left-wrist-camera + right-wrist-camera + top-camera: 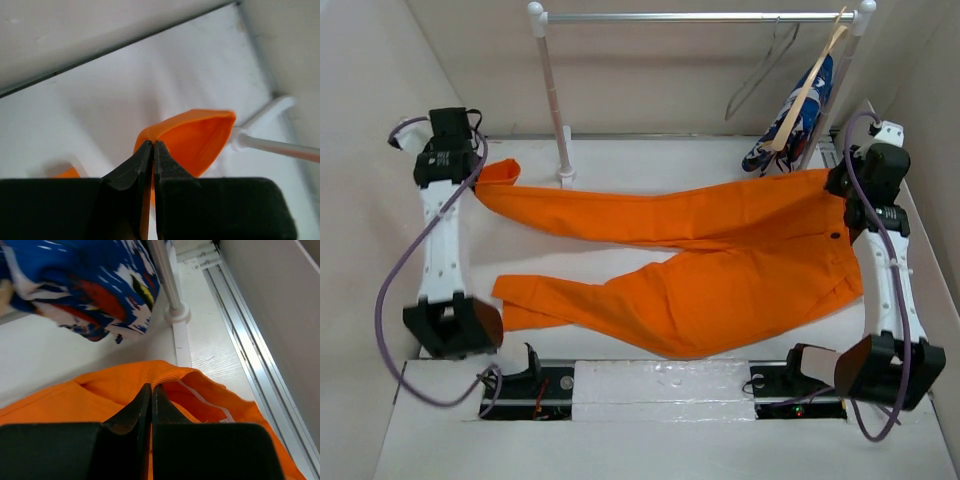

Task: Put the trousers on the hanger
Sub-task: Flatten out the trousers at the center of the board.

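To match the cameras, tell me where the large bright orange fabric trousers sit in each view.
Top external: large bright orange fabric trousers across the middle, waistband right.
Left wrist: leg cuff, centre.
Right wrist: waistband, bottom.
Shared landmark: white-posted clothes rack.

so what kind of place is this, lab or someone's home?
Looks like a lab test cell for garment handling, not a home: a white table boxed in by plain panels, a small clothes rail with a wire hanger, and orange trousers spread between two bolted-down arms.
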Motion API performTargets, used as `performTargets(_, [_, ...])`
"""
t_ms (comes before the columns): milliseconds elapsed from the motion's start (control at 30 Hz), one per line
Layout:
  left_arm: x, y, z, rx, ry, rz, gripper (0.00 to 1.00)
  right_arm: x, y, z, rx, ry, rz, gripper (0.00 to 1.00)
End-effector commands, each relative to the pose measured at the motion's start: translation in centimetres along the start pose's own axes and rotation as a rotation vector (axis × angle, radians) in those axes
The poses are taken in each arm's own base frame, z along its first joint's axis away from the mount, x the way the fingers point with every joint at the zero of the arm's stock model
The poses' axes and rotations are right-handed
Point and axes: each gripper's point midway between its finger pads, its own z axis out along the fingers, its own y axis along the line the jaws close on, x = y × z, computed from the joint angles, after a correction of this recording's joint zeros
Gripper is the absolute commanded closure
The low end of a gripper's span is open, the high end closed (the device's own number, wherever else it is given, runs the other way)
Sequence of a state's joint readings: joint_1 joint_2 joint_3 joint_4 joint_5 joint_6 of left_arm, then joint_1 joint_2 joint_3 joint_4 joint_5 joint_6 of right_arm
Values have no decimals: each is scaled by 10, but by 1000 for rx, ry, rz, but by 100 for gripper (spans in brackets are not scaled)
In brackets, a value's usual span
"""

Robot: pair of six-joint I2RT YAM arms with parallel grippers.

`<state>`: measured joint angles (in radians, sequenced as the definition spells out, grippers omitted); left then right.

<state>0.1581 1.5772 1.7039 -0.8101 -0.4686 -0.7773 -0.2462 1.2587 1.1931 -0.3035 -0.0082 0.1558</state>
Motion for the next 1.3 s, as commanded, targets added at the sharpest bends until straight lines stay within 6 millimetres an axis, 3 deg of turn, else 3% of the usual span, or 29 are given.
performTargets(0, [-83, 11, -112, 230, -233, -266, 100, -33, 8, -29, 2, -126, -43, 100])
performTargets(33, [-92, 14, -125, 248, -255, -285, 100, -41, 11, -38, -5, -148, -79, 100])
performTargets(67, [-107, 25, -152, 269, -298, -316, 100, -45, 12, -44, -6, -152, -91, 100])
performTargets(100, [-113, 32, -163, 266, -320, -325, 100, -41, 10, -51, 0, -125, -104, 100])
performTargets(167, [-123, 48, -188, 241, -389, -335, 100, -57, 11, -69, 35, -153, -146, 100])
performTargets(233, [-119, 65, -193, 210, -396, -323, 100, -57, 2, -72, 79, -123, -189, 100])
performTargets(333, [-86, 72, -156, 119, -340, -233, 100, -47, -1, -53, 99, -73, -189, 100])
performTargets(367, [-67, 72, -131, 75, -310, -164, 100, -38, -7, -44, 113, -48, -186, 100])
performTargets(433, [-54, 73, -108, 22, -295, -106, 100, -30, -23, -14, 146, -31, -163, 100])
performTargets(467, [-49, 68, -100, 16, -278, -69, 100, -26, -30, -1, 140, -20, -153, 100])
performTargets(500, [-46, 53, -84, 15, -258, -32, 100, -19, -47, 25, 162, 12, -99, 100])
performTargets(533, [-53, 52, -73, -3, -250, -36, 100, -15, -51, 39, 162, 33, -84, 100])
performTargets(567, [-55, 22, -38, 54, -159, -5, 100, -6, -50, 67, 145, 74, -70, 100])
performTargets(600, [-55, 22, -38, 55, -158, -4, 100, -26, -47, 65, 139, 31, -66, 100])
performTargets(633, [-63, 21, -22, 47, -142, -28, 100, -2, -48, 91, 127, 119, -64, 100])
performTargets(667, [-60, -6, 6, 79, -106, -23, 100, 1, -50, 102, 132, 136, -61, 100])
performTargets(733, [-56, -28, 42, 87, -64, -5, 100, 0, -40, 123, 113, 109, -72, 100])
performTargets(767, [-47, -51, 77, 81, -4, 11, 100, -2, -38, 127, 103, 104, -70, 100])
performTargets(867, [-27, -97, 118, 141, 80, 23, 100, -9, -26, 136, 88, 67, -74, 100])
performTargets(933, [-12, -108, 124, 202, 105, 40, 100, -10, -30, 137, 111, 71, -87, 100])
performTargets(1000, [9, -102, 128, 179, 150, 104, 100, -6, -28, 139, 95, 99, -94, 100])
performTargets(1033, [20, -97, 128, 163, 173, 145, 87, -4, -26, 139, 86, 105, -94, 100])
performTargets(1067, [37, -81, 127, 144, 224, 227, 78, 5, -23, 138, 85, 125, -101, 100])
performTargets(1100, [48, -74, 121, 139, 245, 263, 74, -1, -22, 133, 85, 100, -103, 100])
performTargets(1167, [83, -50, 108, 154, 289, 335, 55, 8, -20, 132, 64, 93, -97, 100])
performTargets(1267, [132, -40, 87, 230, 343, 397, 41, 12, -12, 129, 32, 91, -98, 100])
